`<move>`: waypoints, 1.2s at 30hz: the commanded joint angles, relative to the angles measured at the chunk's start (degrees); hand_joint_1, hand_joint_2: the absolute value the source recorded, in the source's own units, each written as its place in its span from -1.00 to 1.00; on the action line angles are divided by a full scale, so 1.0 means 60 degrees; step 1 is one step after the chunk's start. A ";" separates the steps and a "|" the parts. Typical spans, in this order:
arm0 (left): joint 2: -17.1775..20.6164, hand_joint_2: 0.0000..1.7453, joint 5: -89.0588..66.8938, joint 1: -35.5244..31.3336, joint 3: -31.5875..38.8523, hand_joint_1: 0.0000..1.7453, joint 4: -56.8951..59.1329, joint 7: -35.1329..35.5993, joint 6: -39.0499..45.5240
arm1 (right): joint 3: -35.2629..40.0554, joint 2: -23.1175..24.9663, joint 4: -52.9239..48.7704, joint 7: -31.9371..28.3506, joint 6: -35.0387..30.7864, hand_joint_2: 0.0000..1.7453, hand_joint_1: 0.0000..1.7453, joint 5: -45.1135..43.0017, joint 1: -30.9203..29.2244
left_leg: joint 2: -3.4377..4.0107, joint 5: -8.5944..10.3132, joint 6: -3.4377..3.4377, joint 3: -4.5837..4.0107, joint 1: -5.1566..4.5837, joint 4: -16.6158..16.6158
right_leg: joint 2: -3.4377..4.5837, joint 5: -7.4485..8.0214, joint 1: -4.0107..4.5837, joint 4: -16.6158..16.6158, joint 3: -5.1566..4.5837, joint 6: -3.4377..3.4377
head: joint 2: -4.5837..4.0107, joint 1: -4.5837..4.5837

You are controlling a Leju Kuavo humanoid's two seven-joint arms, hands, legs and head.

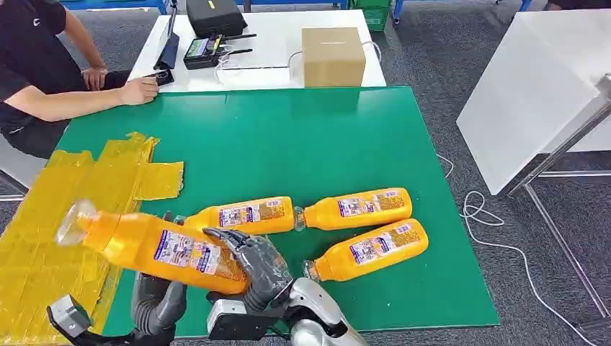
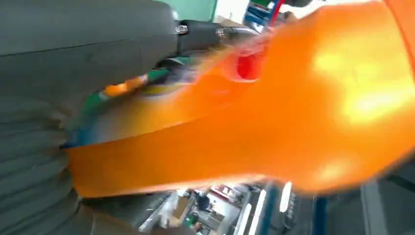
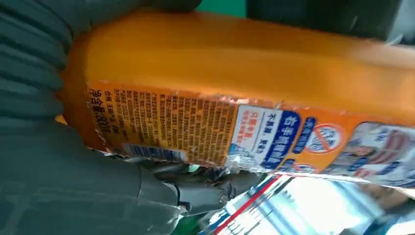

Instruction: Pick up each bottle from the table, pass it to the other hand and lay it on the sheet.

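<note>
We've got the big orange plastic bottle clamped in our right hand, with the left hand open, raised near the crinkly yellow sheet on the green worktop's left.

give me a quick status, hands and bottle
Right hand gripping held bottle at its base end, left hand under it. Three bottles on the table. Sheet bare, nothing blocking.
</note>
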 commanded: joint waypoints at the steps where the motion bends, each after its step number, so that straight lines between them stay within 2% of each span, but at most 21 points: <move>1: 0.0172 1.00 0.0342 -0.0553 0.0142 -1.00 0.1061 0.0115 -0.0315 | 0.1494 0.0022 0.1916 -0.0290 0.0278 1.00 1.00 0.0328 -0.0555 | -0.0001 0.0006 -0.0005 0.0027 0.0000 -0.0021 | -0.0011 0.0004 0.0002 -0.0020 0.0026 -0.0004 | 0.0000 -0.0004; 5: 0.0147 1.00 0.0474 -0.0601 0.0207 -1.00 0.1081 0.0118 -0.0433 | 0.1619 0.0138 0.2312 -0.0366 0.0240 1.00 1.00 0.0357 -0.0595 | -0.0007 0.0009 -0.0010 0.0031 0.0013 -0.0027 | -0.0023 0.0008 0.0015 -0.0036 0.0036 -0.0009 | 0.0000 0.0000; 6: 0.0127 1.00 0.0546 -0.0604 0.0215 -0.96 0.1062 0.0100 -0.0479 | 0.1606 0.0155 0.2361 -0.0372 0.0225 1.00 1.00 0.0335 -0.0616 | -0.0010 0.0008 -0.0010 0.0033 0.0013 -0.0026 | -0.0024 0.0006 0.0015 -0.0034 0.0038 -0.0009 | 0.0000 -0.0007; 7: 0.0092 1.00 0.0629 -0.0576 0.0202 -0.80 0.0994 0.0089 -0.0539 | 0.1560 0.0153 0.2346 -0.0361 0.0184 1.00 1.00 0.0311 -0.0603 | -0.0009 0.0007 -0.0006 0.0021 0.0005 -0.0018 | -0.0021 0.0003 0.0007 -0.0022 0.0022 -0.0006 | 0.0000 -0.0004; 8: 0.0066 1.00 0.0679 -0.0550 0.0187 0.86 0.0935 0.0075 -0.0575 | 0.1539 0.0140 0.2320 -0.0357 0.0181 1.00 1.00 0.0300 -0.0607 | -0.0017 0.0010 -0.0010 0.0032 0.0017 -0.0027 | -0.0034 0.0007 0.0020 -0.0040 0.0041 -0.0010 | 0.0000 -0.0004; 9: 0.0028 1.00 0.0774 -0.0524 0.0203 1.00 0.0893 0.0067 -0.0608 | 0.1491 0.0117 0.2279 -0.0343 0.0182 1.00 1.00 0.0286 -0.0589 | -0.0019 0.0008 -0.0007 0.0026 0.0014 -0.0021 | -0.0034 0.0005 0.0017 -0.0034 0.0035 -0.0008 | 0.0000 -0.0004; 24: -0.0171 1.00 0.0577 -0.0416 0.0505 1.00 0.0619 -0.0100 -0.0539 | 0.0930 -0.0145 0.1598 -0.0090 -0.0164 1.00 1.00 0.0351 -0.0339 | -0.0019 0.0009 -0.0006 0.0020 0.0017 -0.0017 | -0.0048 0.0004 0.0022 -0.0037 0.0031 -0.0007 | 0.0000 -0.0004; 25: -0.0207 1.00 0.0210 -0.0388 0.0589 1.00 0.0511 -0.0215 -0.0318 | 0.0740 -0.0219 0.1315 0.0005 -0.0431 1.00 0.76 0.0431 -0.0252 | -0.0009 0.0006 -0.0004 0.0009 0.0009 -0.0008 | -0.0033 0.0001 0.0013 -0.0020 0.0012 -0.0003 | 0.0000 -0.0004; 26: -0.0194 1.00 0.0212 -0.0401 0.0596 1.00 0.0488 -0.0215 -0.0325 | 0.0719 -0.0248 0.1291 0.0005 -0.0400 1.00 0.76 0.0424 -0.0294 | -0.0015 0.0007 -0.0007 0.0016 0.0018 -0.0013 | -0.0044 0.0004 0.0023 -0.0034 0.0027 -0.0005 | 0.0000 -0.0004; 27: -0.0223 1.00 -0.0291 -0.0364 0.0686 1.00 0.0319 -0.0363 0.0066 | 0.0457 -0.0330 0.0820 -0.0007 -0.0557 1.00 -1.00 0.0320 -0.0075 | -0.0016 0.0007 -0.0004 0.0010 0.0011 -0.0009 | -0.0043 0.0001 0.0015 -0.0025 0.0017 -0.0003 | 0.0000 -0.0007; 28: -0.0235 1.00 -0.0814 -0.0352 0.0751 1.00 0.0197 -0.0541 0.0428 | 0.0209 -0.0370 0.0365 0.0294 -0.0739 -1.00 -1.00 0.0412 0.0189 | -0.0015 0.0007 -0.0006 0.0013 0.0021 -0.0011 | -0.0045 0.0005 0.0025 -0.0036 0.0026 -0.0005 | 0.0000 -0.0004; 29: -0.0226 1.00 -0.0821 -0.0338 0.0761 1.00 0.0137 -0.0540 0.0407 | 0.0219 -0.0418 0.0186 0.0369 -0.0728 -1.00 -1.00 0.0467 0.0247 | -0.0018 0.0004 -0.0005 0.0006 0.0015 -0.0003 | -0.0045 0.0000 0.0021 -0.0022 0.0015 -0.0003 | 0.0000 -0.0004; 32: -0.0225 1.00 -0.2517 -0.0442 0.0989 1.00 -0.0185 -0.1018 0.1771 | -0.0265 -0.0743 -0.0757 0.0505 -0.0849 -1.00 -1.00 0.0265 0.0381 | -0.0015 0.0001 -0.0004 -0.0009 0.0015 0.0005 | -0.0036 0.0000 0.0021 -0.0015 0.0001 -0.0003 | 0.0000 0.0000; 34: -0.0252 1.00 -0.4647 -0.0705 0.1165 1.00 -0.0442 -0.1561 0.3985 | -0.0793 -0.1037 -0.1372 0.0590 -0.0867 -1.00 -1.00 0.0068 0.0346 | -0.0014 0.0003 -0.0005 -0.0010 0.0016 0.0003 | -0.0038 0.0002 0.0019 -0.0017 0.0002 -0.0004 | 0.0000 -0.0004; 36: -0.0124 1.00 -0.5689 -0.0898 0.1264 1.00 -0.0549 -0.1590 0.5219 | -0.1117 -0.1159 -0.1667 0.0582 -0.0719 -1.00 -1.00 -0.0050 0.0305 | -0.0032 0.0007 -0.0007 -0.0013 0.0023 0.0007 | -0.0061 0.0003 0.0027 -0.0022 0.0010 -0.0006 | 0.0000 -0.0004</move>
